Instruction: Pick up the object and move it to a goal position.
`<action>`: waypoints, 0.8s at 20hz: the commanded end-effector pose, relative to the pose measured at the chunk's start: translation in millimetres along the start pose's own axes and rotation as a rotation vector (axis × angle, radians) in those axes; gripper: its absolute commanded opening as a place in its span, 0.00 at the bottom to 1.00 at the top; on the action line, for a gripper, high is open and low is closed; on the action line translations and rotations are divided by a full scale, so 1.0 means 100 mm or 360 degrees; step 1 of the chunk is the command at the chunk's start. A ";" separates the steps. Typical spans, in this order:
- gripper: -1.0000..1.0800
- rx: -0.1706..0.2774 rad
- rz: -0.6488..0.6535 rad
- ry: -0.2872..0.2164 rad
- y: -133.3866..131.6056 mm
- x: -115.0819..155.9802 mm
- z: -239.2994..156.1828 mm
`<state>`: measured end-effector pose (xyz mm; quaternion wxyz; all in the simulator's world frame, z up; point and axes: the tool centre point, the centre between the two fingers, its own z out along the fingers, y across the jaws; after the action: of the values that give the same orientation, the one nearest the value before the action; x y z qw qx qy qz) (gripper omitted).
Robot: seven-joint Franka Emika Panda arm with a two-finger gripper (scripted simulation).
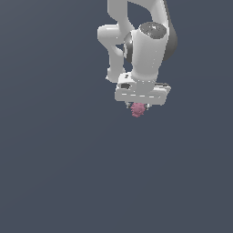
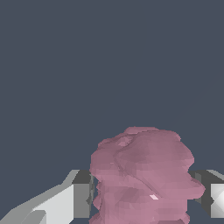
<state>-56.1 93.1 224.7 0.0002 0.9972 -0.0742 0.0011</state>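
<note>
The object (image 1: 137,110) is a small dusty-pink bumpy clump, poking out just below the white hand of the arm in the exterior view. In the wrist view the object (image 2: 142,175) fills the space between the two fingers, with one finger (image 2: 76,199) and the other finger (image 2: 212,197) pressed against its sides. My gripper (image 1: 137,107) is shut on it. The fingers are mostly hidden behind the hand in the exterior view. No goal marker shows in either view.
A plain dark grey-blue surface (image 1: 54,173) fills both views. The white arm (image 1: 145,45) reaches down from the top of the exterior view. Nothing else is in sight.
</note>
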 end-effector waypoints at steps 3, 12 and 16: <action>0.00 -0.0002 0.0000 -0.0001 -0.12 -0.07 -0.50; 0.00 -0.0001 0.0000 -0.0002 -0.36 -0.19 -1.44; 0.00 -0.0001 0.0000 -0.0002 -0.46 -0.23 -1.84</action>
<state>-70.5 138.5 394.1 0.0004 0.9973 -0.0741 0.0009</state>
